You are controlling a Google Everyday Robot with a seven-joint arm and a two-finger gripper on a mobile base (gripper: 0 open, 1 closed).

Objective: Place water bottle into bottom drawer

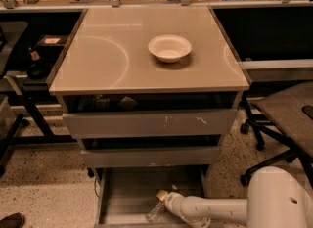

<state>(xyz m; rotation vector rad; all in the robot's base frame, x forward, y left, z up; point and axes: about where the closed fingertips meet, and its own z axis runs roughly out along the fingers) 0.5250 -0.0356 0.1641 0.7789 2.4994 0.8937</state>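
- Grey metal: we count three drawers, and the lowest, the bottom drawer [122, 193], is open.
- One water bottle [155, 213] lies tilted inside it.
- One gripper [164, 198] sits at the bottle's upper end; we cannot tell its grip.
- One white bowl [169, 47] rests on the cabinet top [98, 60].

Clear water bottle [156, 212] lies in bottom drawer [128, 193] (gripper [163, 197] at top).

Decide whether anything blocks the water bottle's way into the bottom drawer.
Nothing visible does. The bottom drawer stands open, and the water bottle is low inside its outline, tilted, at the gripper, which reaches in from the right. Whether the bottle touches the drawer floor cannot be told.
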